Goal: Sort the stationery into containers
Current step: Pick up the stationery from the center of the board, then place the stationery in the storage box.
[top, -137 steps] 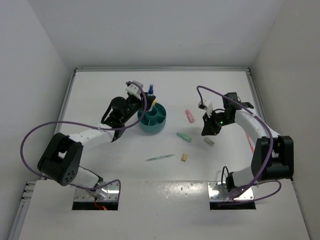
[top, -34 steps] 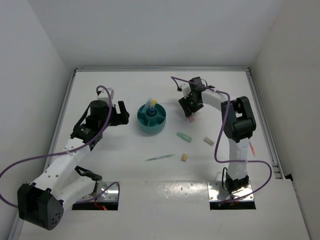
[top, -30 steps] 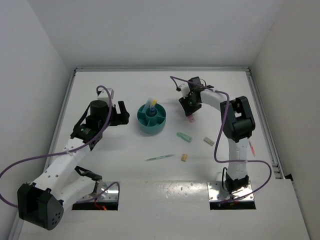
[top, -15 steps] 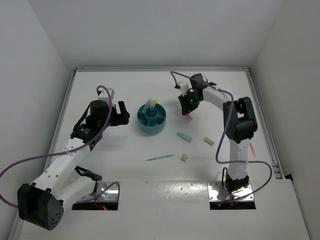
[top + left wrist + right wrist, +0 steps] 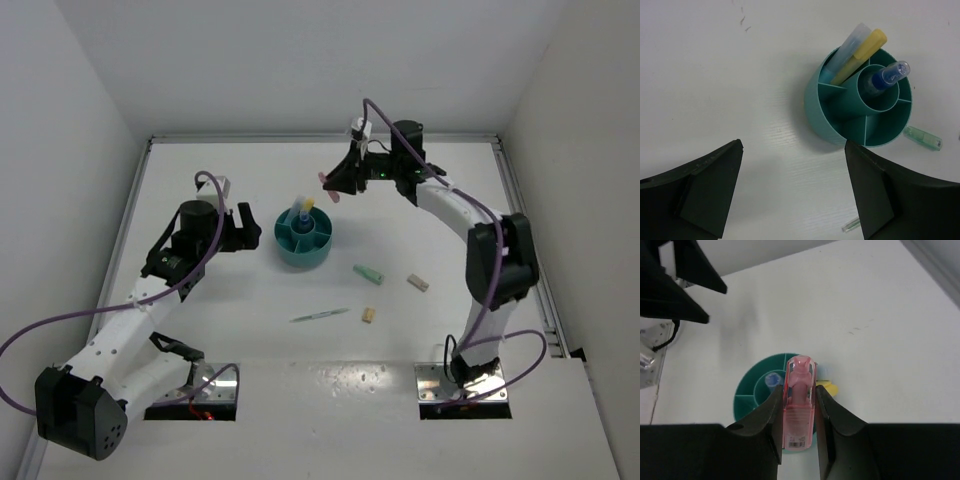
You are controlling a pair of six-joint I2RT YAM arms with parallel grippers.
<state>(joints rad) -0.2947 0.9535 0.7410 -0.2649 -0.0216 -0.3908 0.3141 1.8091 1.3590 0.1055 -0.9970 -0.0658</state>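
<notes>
White table point(image 5: 200, 160): four items point(image 5: 369, 272), one organiser point(image 5: 305, 250) holding three; right fingers point(image 5: 771, 415) clamp pink stick point(image 5: 799, 415), left fingers point(image 5: 705, 185) spread.

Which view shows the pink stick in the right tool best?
Right wrist: the pink stick fills the centre, clamped in the right tool. Top external shows only a small pink fleck at the tool; left wrist misses it.

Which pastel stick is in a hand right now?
The pink one, gripped in the right hand; mint and beige lie on the table, yellow stands in the organiser.
</notes>
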